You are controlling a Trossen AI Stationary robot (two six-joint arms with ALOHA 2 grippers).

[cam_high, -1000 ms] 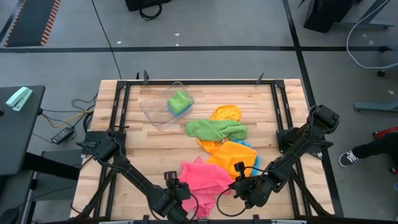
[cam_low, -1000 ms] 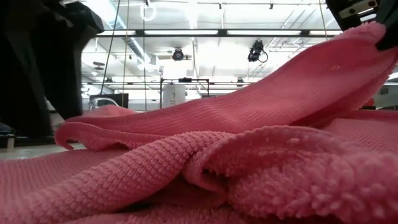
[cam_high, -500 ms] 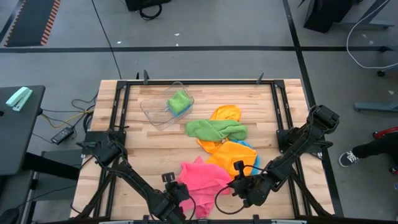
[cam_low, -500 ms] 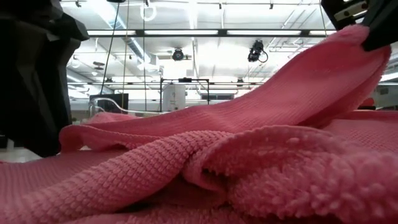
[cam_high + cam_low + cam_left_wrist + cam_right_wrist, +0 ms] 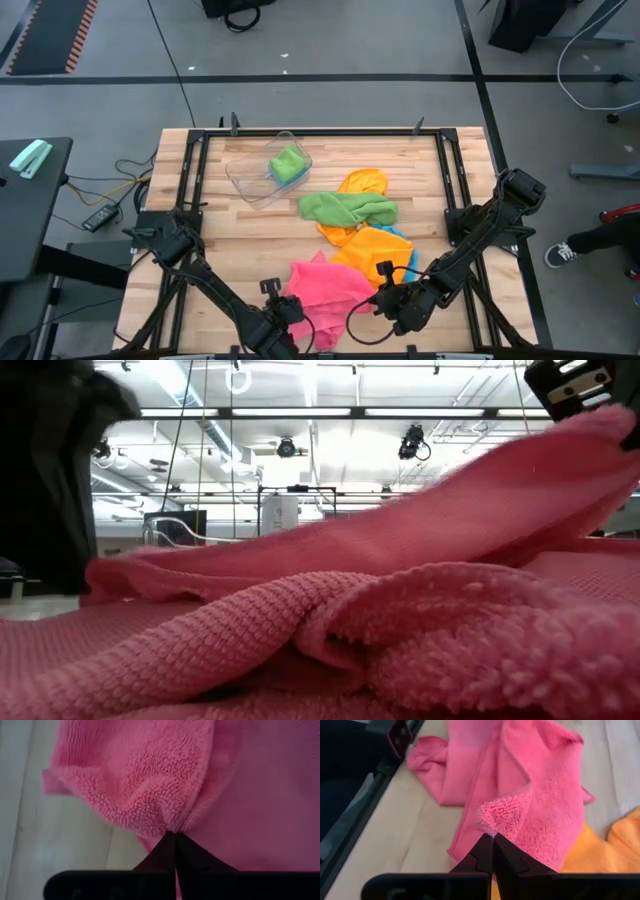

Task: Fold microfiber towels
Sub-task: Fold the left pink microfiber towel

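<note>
A pink microfiber towel (image 5: 325,285) lies crumpled near the table's front edge and fills the low view (image 5: 330,630). My left gripper (image 5: 283,312) is shut on its near left side (image 5: 175,839). My right gripper (image 5: 386,300) is shut on its right side (image 5: 492,840) and holds that part raised (image 5: 560,450). Behind it, orange towels (image 5: 368,250) and a green towel (image 5: 348,208) lie heaped, and a blue towel (image 5: 405,240) peeks out from under them. My left gripper pinches a bunched fold at the pink towel's near left edge (image 5: 167,820) between its two fingers, slanting down from the near side. The cloth around the fold rests slack on the table. My right gripper pinches a fluffy bunched edge on the towel's right side (image 5: 492,820) between its two fingers, slanting down from the near right. That part is lifted off the table, and the cloth slopes down from it to the rest lying on the wood.
A clear plastic tub (image 5: 255,172) at the far left holds a folded green towel (image 5: 288,163). A black frame (image 5: 200,200) runs around the wooden table. Bare wood shows left of the pink towel (image 5: 240,250).
My left gripper has shut on the pink towel's near left edge and has stayed where it was. My right gripper has kept its hold, and the raised right part of the towel has shifted only slightly.
</note>
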